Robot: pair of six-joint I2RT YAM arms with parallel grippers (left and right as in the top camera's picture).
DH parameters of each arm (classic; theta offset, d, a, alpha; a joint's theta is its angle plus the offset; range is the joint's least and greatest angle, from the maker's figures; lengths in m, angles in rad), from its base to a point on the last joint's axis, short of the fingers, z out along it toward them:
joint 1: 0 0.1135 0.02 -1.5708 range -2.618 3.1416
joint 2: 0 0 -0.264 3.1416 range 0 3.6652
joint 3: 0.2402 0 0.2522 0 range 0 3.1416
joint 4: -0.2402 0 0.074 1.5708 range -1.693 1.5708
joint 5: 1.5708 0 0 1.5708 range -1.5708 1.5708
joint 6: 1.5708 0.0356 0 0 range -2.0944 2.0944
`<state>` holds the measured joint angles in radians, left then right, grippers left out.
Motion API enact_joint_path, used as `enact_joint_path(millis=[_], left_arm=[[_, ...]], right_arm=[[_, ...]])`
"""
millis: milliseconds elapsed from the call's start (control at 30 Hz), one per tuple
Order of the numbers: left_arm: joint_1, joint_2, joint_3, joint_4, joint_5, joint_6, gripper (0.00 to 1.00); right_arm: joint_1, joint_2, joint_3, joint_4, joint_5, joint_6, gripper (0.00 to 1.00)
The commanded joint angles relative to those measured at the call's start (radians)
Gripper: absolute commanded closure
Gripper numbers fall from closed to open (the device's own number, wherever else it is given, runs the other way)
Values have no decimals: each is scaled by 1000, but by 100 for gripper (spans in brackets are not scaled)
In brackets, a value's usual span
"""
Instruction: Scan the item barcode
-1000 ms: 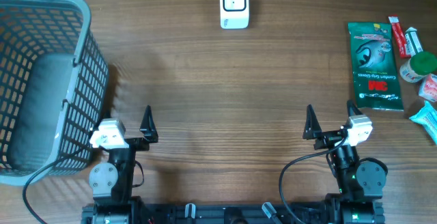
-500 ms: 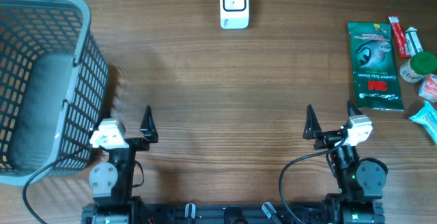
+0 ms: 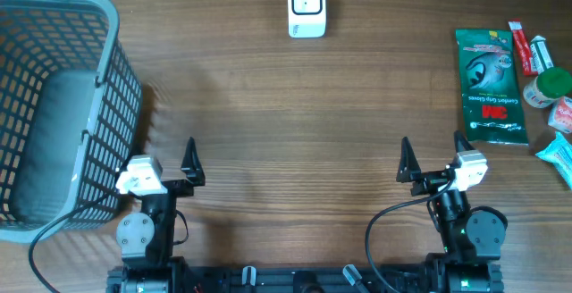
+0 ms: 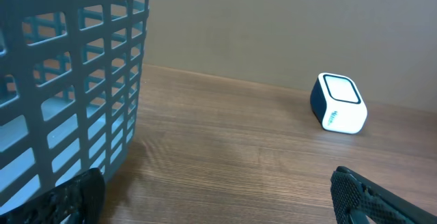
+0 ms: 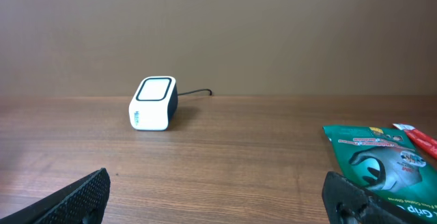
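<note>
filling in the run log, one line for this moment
stage: no pickup yet | left jaws: open, empty, near basket | right jaws: open, empty | scanner: far edge, untouched | green packet: right side, untouched

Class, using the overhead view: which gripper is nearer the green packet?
Right. The right gripper sits close, just robot-side of the green packet; the left gripper is far off, beside the basket.

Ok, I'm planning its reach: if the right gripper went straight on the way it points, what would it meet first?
Probably nothing: the table looks bare ahead, with the scanner left of that line and the green packet right of it.
</note>
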<state>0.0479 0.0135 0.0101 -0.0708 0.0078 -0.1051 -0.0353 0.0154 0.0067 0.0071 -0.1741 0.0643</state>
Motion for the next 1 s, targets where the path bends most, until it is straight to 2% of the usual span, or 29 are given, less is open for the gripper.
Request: enact_joint_path(millis=[0,100,967], left_arm=[[0,-10,-5,-4,-5,23,0],[0,-10,-5,-5,37,19,0],[0,-8,-5,-5,36,19,0]], right_arm=[[-2,-12,-2,4,21,14,0],[-2,-12,-2,4,21,14,0],[-2,-12,-2,4,21,15,0]])
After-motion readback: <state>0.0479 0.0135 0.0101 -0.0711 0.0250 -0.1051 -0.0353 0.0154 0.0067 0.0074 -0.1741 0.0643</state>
